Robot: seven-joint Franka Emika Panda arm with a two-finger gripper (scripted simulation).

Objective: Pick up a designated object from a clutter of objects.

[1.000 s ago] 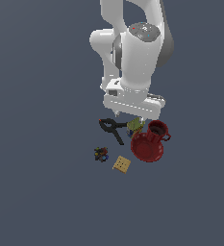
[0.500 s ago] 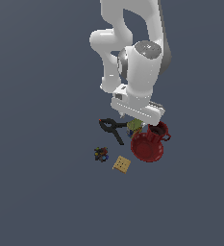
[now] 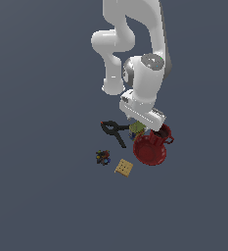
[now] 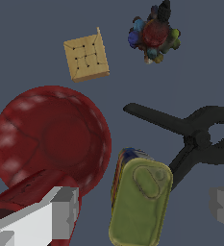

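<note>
Flat slate-grey worktop [image 3: 42, 196] fills every view, bare apart from one small knot of things. Going left to right in the exterior view: a tiny multicoloured thing [image 3: 103, 157], a black clamp [image 3: 113, 131] at its one o'clock, a tan wooden block with small holes, then the tin can [image 3: 136, 129] with its yellow-green top, wedged between the clamp and the red bowl [image 3: 148, 151], with a red mug [image 3: 165, 133] just behind the bowl.

Over the last second the arm has swung its wrist and dropped lower — the claw [image 3: 141, 123] now sits right above the tin. In the wrist view its two grey fingers [image 4: 60, 211] stand wide apart, one on each side of the can, holding nothing. I judge the approach nearly done — descent and closing remain, with the red mug crowding one finger.
</note>
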